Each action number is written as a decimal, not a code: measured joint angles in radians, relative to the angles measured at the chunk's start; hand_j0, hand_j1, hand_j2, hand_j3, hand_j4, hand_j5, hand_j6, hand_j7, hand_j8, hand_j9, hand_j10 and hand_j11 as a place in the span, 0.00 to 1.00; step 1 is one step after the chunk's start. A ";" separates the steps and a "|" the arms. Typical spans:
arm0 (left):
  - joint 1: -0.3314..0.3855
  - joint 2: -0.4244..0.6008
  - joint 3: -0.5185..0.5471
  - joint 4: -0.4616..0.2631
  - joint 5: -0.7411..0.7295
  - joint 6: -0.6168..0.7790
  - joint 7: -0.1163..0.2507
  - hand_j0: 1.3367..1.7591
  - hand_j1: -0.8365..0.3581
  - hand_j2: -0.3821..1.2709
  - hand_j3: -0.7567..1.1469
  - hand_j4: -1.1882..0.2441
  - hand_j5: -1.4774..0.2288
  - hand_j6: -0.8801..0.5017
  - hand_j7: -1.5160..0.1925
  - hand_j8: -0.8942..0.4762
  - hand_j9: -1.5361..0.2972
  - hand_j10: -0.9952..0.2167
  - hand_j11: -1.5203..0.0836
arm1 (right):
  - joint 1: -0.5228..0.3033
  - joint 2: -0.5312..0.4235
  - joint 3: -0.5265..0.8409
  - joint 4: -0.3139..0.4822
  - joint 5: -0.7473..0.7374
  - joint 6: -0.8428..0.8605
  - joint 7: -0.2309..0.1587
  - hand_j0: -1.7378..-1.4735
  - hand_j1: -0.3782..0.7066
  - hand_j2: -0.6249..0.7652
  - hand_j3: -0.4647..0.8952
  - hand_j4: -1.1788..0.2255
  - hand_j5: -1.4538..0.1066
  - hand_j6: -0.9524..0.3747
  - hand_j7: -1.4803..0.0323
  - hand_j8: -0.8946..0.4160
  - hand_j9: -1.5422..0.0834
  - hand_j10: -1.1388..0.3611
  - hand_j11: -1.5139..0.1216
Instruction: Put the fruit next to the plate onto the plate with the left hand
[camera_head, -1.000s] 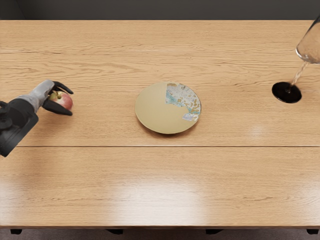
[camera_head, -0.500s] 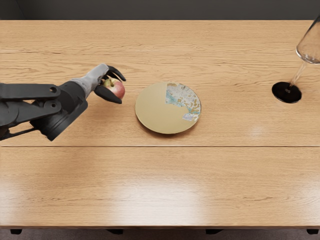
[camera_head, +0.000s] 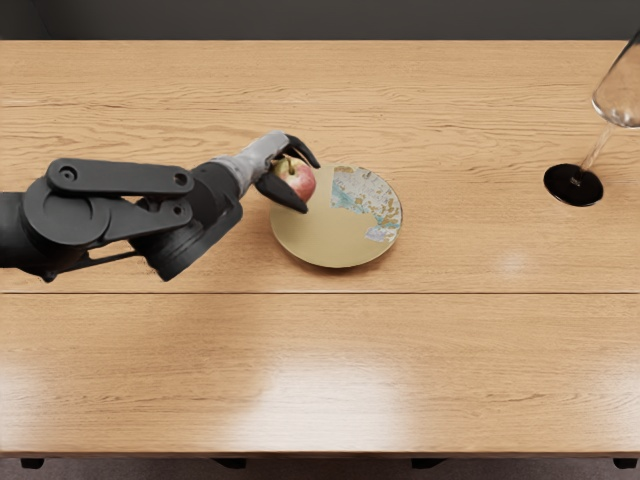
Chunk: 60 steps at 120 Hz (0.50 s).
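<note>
Wooden bench (camera_head: 320, 350). Wine glass (camera_head: 573, 185) at far right edge, dark foot, bowl partly cut off, well apart from plate (camera_head: 320, 238). Left hand (camera_head: 272, 170): fingers (camera_head: 281, 196) clasped round apple (camera_head: 299, 181). Apple red with a yellow-green patch, stem up, over plate's left rim; contact with plate unclear.

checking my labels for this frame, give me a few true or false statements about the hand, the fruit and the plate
1. The left hand grasps the apple. True.
2. The apple is at the upper-left rim of the plate. True.
3. The plate is plain all over. False: a patterned patch covers its upper right part.
4. The wine glass stands just left of the plate. False: it is near the right edge of the table.
</note>
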 joint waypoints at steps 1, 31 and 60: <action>-0.001 -0.003 0.000 0.002 0.000 0.000 0.000 0.75 0.49 0.35 0.40 0.46 0.41 0.37 0.44 0.43 0.42 0.53 0.48 | 0.000 0.000 0.000 0.000 0.000 0.000 0.000 0.30 0.05 0.45 0.34 0.83 0.91 0.70 0.96 0.67 0.93 0.75 0.91; -0.008 -0.072 -0.001 0.058 0.014 0.003 -0.005 0.75 0.53 0.31 0.40 0.45 0.42 0.34 0.45 0.40 0.42 0.50 0.48 | 0.000 0.000 0.000 0.000 0.000 0.000 0.000 0.30 0.05 0.45 0.34 0.83 0.91 0.70 0.96 0.67 0.93 0.75 0.91; 0.014 -0.096 -0.001 0.096 0.016 0.002 -0.007 0.75 0.55 0.30 0.40 0.45 0.43 0.32 0.45 0.39 0.42 0.49 0.48 | 0.000 0.000 0.000 0.000 0.000 0.000 0.000 0.30 0.05 0.45 0.34 0.83 0.91 0.70 0.96 0.67 0.93 0.75 0.91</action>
